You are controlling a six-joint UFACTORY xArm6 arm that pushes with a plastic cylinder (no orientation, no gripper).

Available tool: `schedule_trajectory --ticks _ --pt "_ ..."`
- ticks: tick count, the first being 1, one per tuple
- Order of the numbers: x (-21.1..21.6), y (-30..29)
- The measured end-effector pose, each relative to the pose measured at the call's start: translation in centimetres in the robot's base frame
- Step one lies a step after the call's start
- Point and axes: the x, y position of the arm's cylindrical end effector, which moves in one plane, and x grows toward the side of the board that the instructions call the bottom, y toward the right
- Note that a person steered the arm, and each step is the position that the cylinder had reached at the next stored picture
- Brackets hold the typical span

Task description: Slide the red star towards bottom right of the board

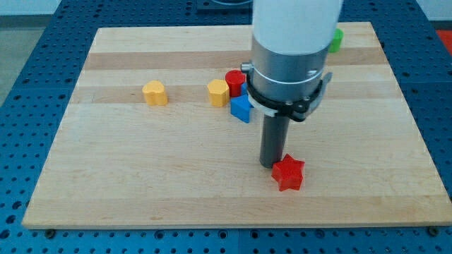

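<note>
Red star (288, 173) lies near the near edge of the pale wooden worktop (141, 183), right of centre, with my tip (272, 165) just at its upper left side, seemingly touching or a hair off; I cannot tell which. The end effector is only a plain dark rod, so it neither clenches nor releases anything: it can only push.

The risk, as I judge it, is an off-centre push. The star's points give an uneven face, so the tip could slip along one arm, spin the star and slide past it. A push aimed too far toward the near side could also send the star over the worktop's edge, which is close.

The arm hangs straight down from the far side, its white and grey body hiding part of the cluster behind: a red block (234, 80), a yellow block (218, 92) and a blue block (241, 109). A yellow heart-like block (155, 92) sits apart to the left; a green block (336, 39) peeks out far right.
</note>
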Motion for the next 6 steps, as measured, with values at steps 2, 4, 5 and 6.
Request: schedule_trajectory --ticks 2,4,5,6 --pt "3.1 -1.9" --pt "3.0 5.4" --pt "3.0 8.2" --pt "0.8 8.2"
